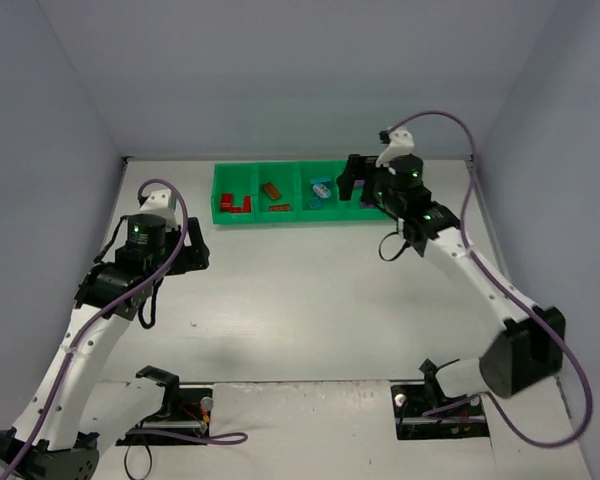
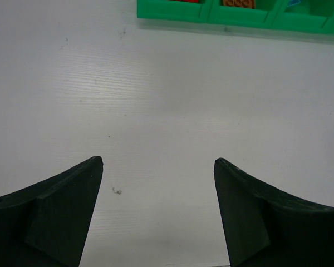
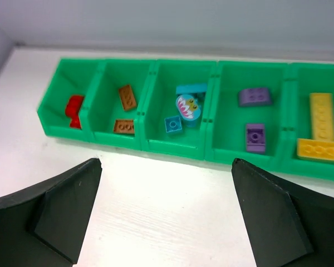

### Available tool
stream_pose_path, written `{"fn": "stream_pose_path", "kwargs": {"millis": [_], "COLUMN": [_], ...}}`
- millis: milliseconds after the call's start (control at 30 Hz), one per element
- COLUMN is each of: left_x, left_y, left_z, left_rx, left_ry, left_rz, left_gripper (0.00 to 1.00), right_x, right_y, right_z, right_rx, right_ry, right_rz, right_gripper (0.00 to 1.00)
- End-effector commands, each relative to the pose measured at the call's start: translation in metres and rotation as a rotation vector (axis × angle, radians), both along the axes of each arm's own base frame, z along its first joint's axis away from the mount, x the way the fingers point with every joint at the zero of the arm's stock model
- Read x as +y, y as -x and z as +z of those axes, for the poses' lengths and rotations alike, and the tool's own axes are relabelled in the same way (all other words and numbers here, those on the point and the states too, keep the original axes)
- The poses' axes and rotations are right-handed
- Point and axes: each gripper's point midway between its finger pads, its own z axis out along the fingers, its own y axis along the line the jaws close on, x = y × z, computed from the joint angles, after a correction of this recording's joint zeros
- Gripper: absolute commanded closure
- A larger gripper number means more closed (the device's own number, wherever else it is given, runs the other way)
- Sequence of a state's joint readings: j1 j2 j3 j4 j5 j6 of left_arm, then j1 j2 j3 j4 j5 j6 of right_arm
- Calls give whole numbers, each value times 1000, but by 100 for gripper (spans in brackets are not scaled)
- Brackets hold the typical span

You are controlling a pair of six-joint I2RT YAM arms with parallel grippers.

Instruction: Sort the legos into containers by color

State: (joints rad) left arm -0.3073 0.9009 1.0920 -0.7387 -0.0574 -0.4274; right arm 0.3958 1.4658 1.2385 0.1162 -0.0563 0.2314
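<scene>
Grey walls (image 1: 310,70), white tabletop (image 1: 310,300). Green tray (image 1: 280,217) at far edge, five compartments, one per colour. Left end effector (image 2: 158,164) spread, empty, over bare tabletop, well apart from tray. Right end effector (image 3: 167,164) spread, empty, near tray front. Inside, left to right: red legos (image 3: 74,107), brown (image 3: 127,97), cyan (image 3: 173,123), purple (image 3: 255,97), yellow (image 3: 322,117). Sorting likely done.

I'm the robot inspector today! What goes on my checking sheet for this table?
Surface: white table, a few tiny specks.
Job's things: green tray holds red bricks, brown bricks, cyan bricks, purple bricks and yellow bricks, one colour per compartment.
Clutter: nothing seen.
Grippers: left gripper open, empty, over bare table; right gripper open, empty, facing the tray.
Cables: purple cables run along both arms.
Surroundings: plain pale walls on three sides.
</scene>
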Motion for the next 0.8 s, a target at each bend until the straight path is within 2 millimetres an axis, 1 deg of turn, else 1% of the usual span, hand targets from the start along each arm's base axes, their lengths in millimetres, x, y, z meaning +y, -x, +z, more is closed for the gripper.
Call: {"fn": "stream_pose_path", "kwargs": {"millis": [0,67,100,133,167,200,233,267,367,400,500,600,700,767], "left_x": [6,8,8,8,8,9,11,13,19,20,22,23,25,26], "left_y": [-1,2,3,6,8,11,15,17,27,30,36,42,49,53], "left_z": [24,26,26,27,27,25,29,29,31,30,32,28,24,23], "left_rx": [-71,-79,-78,-80,-81,-75,-90,-95,-110,-105,-115,-108,-99,-103], "left_ry": [15,15,22,28,33,33,37,36,30,29,27,29,27,33], "left_rz": [35,40,45,43,44,47,50,54,67,67,64,64,67,71], "left_gripper": [25,25,25,25,25,25,25,25,25,25,25,25,25,25], "right_x": [-45,-48,-54,-59,-65,-68,-75,-80,-92,-96,-107,-119,-125,-126], "right_y": [34,53,68,78,92,99,108,118,134,139,145,145,144,144], "right_z": [15,9,17,1,12,9,-8,0,-3,-10,-13,-11,-11,-14], "right_rx": [-14,-9,-31,-8,-50,-51,-31,-68,-98,-77,-90,-91,-85,-66], "right_ry": [-34,3,4,17,-2,-13,-6,-26,-38,-21,1,20,31,35], "right_rz": [-177,-132,-125,-129,-132,-138,-160,-169,-202,-211,-248,-307,-345,-353], "right_gripper": [0,0,0,0,0,0,0,0,0,0,0,0,0,0]}}
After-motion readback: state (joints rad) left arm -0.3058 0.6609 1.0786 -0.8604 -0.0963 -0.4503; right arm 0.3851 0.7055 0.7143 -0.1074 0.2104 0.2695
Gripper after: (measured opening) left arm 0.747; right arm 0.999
